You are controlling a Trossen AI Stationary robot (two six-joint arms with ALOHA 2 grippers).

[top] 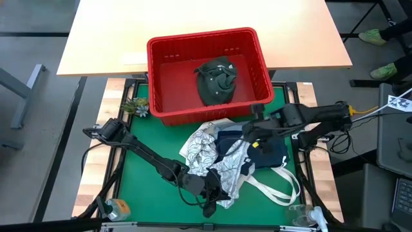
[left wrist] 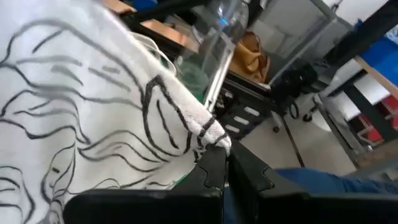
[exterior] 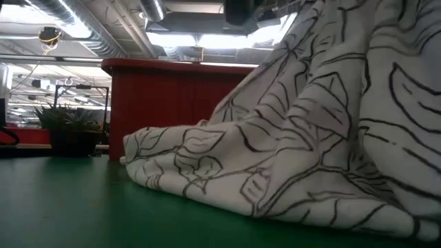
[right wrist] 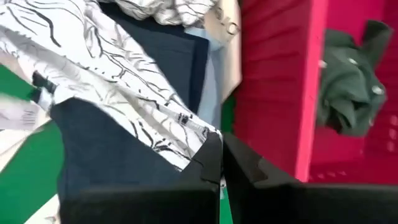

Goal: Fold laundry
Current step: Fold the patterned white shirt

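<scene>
A white garment with dark leaf print [top: 209, 151] lies bunched on the green mat [top: 148, 174], over a navy garment [top: 273, 154]. In the low view it [exterior: 289, 151] rises from the mat toward the upper right. My left gripper [top: 215, 193] is shut on it near the table's near edge. My right gripper [top: 252, 135] is shut on it close to the red basket [top: 206, 38]. A dark olive garment [top: 217, 78] lies inside the basket. A strip of light blue cloth [right wrist: 211, 81] shows beside the navy one. My left gripper [left wrist: 225, 152] pinches a bunched corner of the white print garment [left wrist: 211, 134] between its two shut fingers. The cloth spreads away from the fingertips, raised off the mat. One layer or several, I cannot tell. My right gripper [right wrist: 221, 140] pinches an edge of the white print garment [right wrist: 196, 127] between its shut fingers, coming from above and slanting down. From the fingers the cloth runs off as a band over the navy garment [right wrist: 112, 155].
A white tote bag with long handles [top: 273, 187] lies on the mat at the near right. A small plant [top: 135, 106] stands left of the basket. A bottle [top: 116, 207] and a clear container [top: 302, 216] sit at the near corners. A light wooden table [top: 206, 19] lies beyond.
</scene>
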